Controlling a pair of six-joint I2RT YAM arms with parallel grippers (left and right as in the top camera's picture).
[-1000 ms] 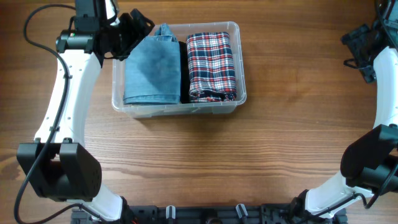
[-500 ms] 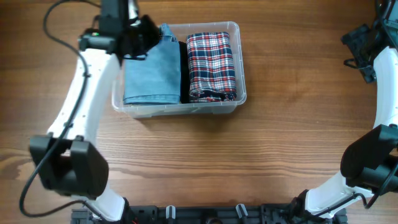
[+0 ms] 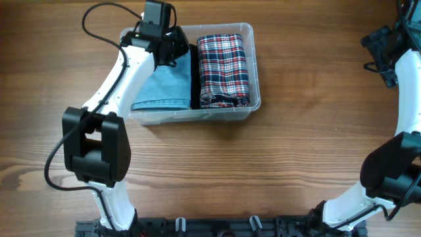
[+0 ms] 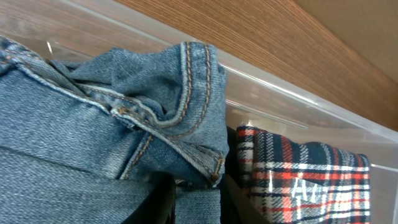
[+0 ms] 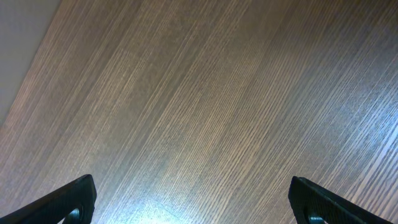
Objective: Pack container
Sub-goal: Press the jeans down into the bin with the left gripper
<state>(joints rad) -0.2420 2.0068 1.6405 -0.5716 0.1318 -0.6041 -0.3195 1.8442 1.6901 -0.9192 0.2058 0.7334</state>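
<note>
Container (image 3: 256,79) holds folded jeans (image 3: 164,82) beside plaid garment (image 3: 223,62); left jaws pinch the jeans, right jaws spread above table (image 5: 199,93)

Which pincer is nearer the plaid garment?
Left. The left pincer is on the jeans beside the plaid garment; right pincer hangs over the table far to the right.

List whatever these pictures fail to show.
- Left gripper: the left wrist view's bottom edge cuts its fingers off, and overhead the arm covers them. Whether it grips the jeans is unclear.
- Dark garment between jeans and plaid shirt: only a thin strip shows overhead.
- Right gripper: its wrist view shows only two fingertips at the bottom corners; overhead it is a dark shape.
</note>
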